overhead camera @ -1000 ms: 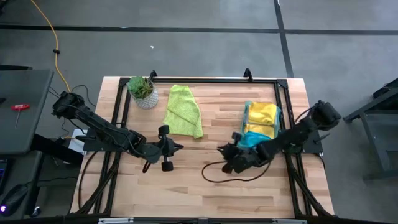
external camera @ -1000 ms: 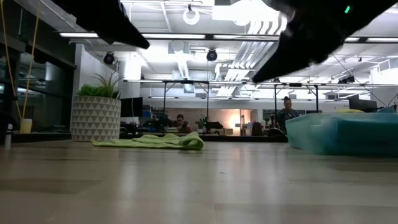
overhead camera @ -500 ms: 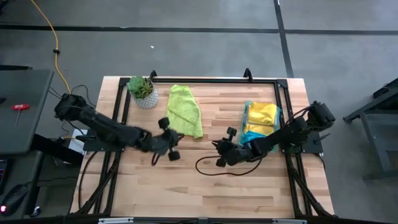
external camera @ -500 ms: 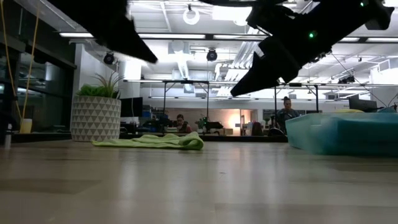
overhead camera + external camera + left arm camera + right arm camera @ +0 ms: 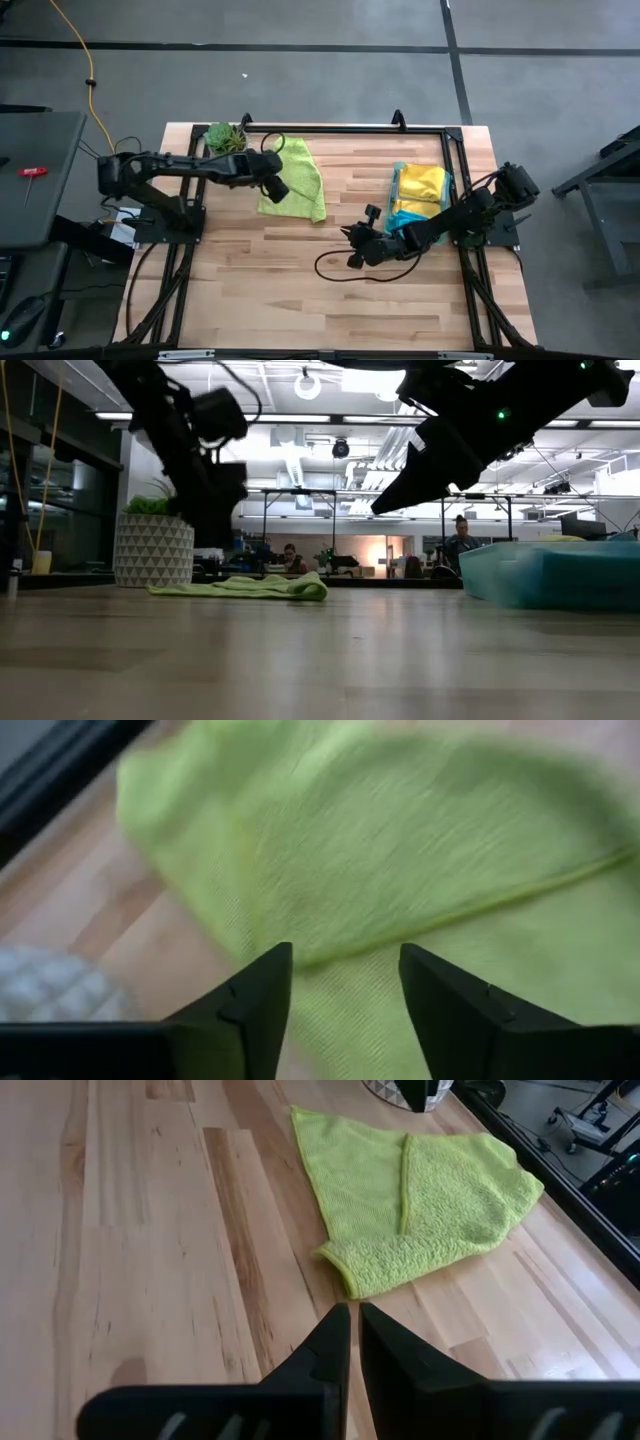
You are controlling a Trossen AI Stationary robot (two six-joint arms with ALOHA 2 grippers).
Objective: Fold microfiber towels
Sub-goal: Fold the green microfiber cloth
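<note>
Lime towel approached for folding

The left hand [image 5: 272, 186], fingers parted, is poised over the crumpled lime-green microfiber towel [image 5: 298, 182]; an edge grasp is needed next.

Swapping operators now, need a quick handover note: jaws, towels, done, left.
Left gripper: jaws open, over the lime green towel at the table's far side near the potted plant; nothing held.
Right gripper: jaws shut, empty, hovering mid-table, beside the tray.
Towels: the lime one lies loosely folded, one flap turned over. Yellow towel and teal towel sit in the tray.
Done: nothing neatly folded that I can see.
Left: likely finish the lime towel, then the ones in the tray.
</note>
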